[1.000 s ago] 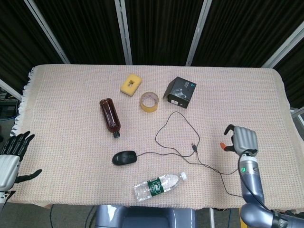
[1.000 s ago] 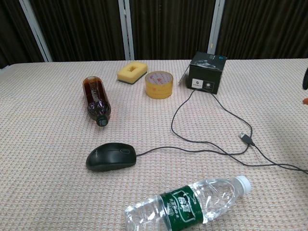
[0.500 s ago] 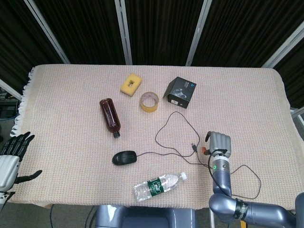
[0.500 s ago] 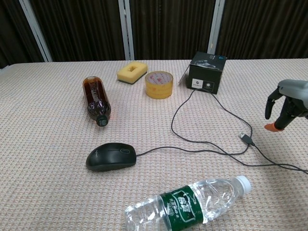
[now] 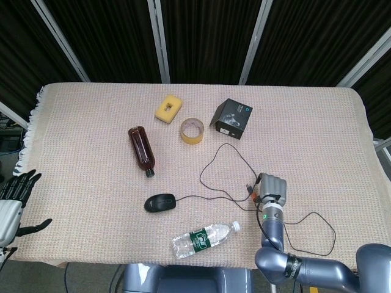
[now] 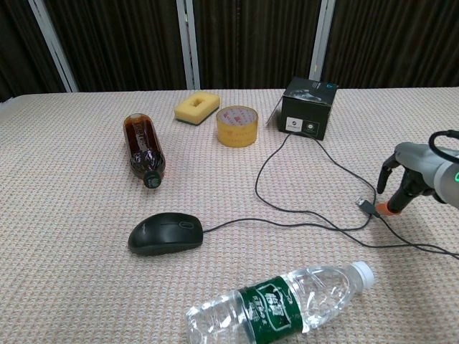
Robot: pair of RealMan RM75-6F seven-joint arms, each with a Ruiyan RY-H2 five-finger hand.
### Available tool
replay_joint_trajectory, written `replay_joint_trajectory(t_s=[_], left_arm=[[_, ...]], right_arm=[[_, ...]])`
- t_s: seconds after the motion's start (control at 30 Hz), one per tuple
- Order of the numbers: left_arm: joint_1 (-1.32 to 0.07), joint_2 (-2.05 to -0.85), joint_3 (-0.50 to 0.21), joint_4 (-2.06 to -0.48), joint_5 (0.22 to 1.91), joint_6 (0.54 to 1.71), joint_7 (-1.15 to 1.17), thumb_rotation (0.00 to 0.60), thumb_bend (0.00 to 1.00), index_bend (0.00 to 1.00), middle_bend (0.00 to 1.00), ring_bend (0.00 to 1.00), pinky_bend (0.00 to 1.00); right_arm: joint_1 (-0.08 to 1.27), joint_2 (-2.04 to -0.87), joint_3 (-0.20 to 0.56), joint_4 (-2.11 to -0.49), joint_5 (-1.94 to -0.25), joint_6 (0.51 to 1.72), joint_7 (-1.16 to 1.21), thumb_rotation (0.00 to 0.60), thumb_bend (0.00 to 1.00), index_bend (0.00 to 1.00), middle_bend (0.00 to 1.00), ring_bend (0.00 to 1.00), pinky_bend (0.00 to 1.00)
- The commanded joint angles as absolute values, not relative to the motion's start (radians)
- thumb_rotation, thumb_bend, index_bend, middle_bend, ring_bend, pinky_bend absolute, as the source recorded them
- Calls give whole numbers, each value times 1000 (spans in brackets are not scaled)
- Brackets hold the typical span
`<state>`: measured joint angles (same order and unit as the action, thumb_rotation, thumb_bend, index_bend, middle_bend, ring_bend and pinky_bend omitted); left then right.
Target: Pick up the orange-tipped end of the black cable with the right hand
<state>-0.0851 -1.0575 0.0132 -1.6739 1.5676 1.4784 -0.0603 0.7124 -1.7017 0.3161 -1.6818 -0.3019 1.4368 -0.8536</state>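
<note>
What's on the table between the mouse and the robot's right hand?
Only the mouse's thin black cable on bare cloth, running toward the right hand. Its plug lies right by the fingers. The chest view shows it best.

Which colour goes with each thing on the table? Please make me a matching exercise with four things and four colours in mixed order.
Things:
1. mouse
2. sponge
3. tape roll
4. lying bottle near the mouse

Colours:
A. dark brown
B. black
C. bright yellow with a dark base
D. pale yellow, see-through

Pairs: 1-B, 2-C, 3-D, 4-A
</note>
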Motion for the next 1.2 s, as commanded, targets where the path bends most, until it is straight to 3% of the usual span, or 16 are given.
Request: replay_joint_trajectory(t_s=[0.03, 0.4, 0.97, 1.2], left_arm=[[-85, -1057, 13, -1674, 1566, 1478, -61, 600, 36, 0, 0, 0, 0], [-81, -1053, 13, -1677, 1559, 1478, -63, 600, 37, 0, 0, 0, 0], [-83, -1053, 9, -1680, 1551, 1470, -64, 600, 41, 0, 0, 0, 0], [-83, -1051, 9, -1681, 1548, 1467, -65, 600, 40, 0, 0, 0, 0]], right_arm=[[713, -1716, 315, -1666, -303, 1435, -851, 600, 293, 385, 1000, 1000, 850], [708, -1750, 320, -1619, -303, 1418, -852, 600, 293, 367, 1000, 1000, 850], [691, -1795, 316, -1602, -389, 1419, -807, 600, 293, 538, 1000, 1000, 850], [687, -1809, 317, -1596, -392, 1424, -817, 600, 295, 552, 1000, 1000, 850]])
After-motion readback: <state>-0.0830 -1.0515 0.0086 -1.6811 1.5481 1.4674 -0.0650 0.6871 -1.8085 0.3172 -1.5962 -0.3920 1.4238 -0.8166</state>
